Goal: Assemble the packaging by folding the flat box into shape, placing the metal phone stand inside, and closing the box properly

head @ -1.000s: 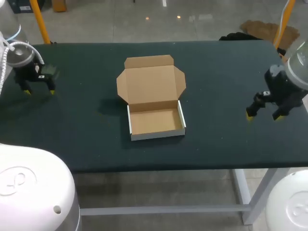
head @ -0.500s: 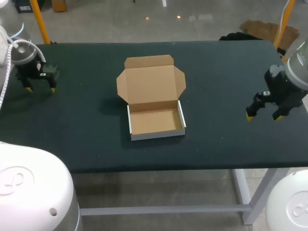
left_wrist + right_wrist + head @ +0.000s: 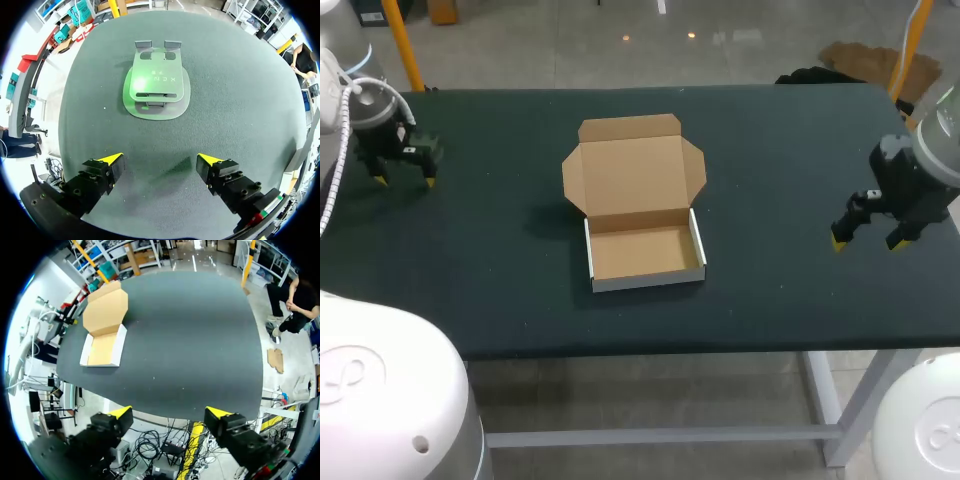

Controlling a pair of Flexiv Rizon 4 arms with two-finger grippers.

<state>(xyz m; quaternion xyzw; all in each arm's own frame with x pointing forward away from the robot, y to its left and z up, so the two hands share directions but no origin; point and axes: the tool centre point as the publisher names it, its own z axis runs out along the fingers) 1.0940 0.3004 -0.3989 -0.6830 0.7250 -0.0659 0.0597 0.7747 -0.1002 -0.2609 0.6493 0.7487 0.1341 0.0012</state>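
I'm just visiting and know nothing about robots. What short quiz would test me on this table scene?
1. True or false: the box has its lid shut.
2. Where is the stand? A) in the box B) on the table ahead of the left gripper C) under the box
3. Fill in: the right gripper is ___ and empty.
Key: 1 false; 2 B; 3 open.

Surface (image 3: pixel 780 150): one rectangular table top under a dark green-black matte covering, lying flat, with no wrinkles or seams visible. The front edge is straight. Underframe: pale grey metal, with a horizontal crossbar (image 3: pixel 650 436) below the front edge that joins an upright leg (image 3: pixel 823 395) at the right front corner. Lighting on the covering is even and diffuse, and shadows are soft-edged.
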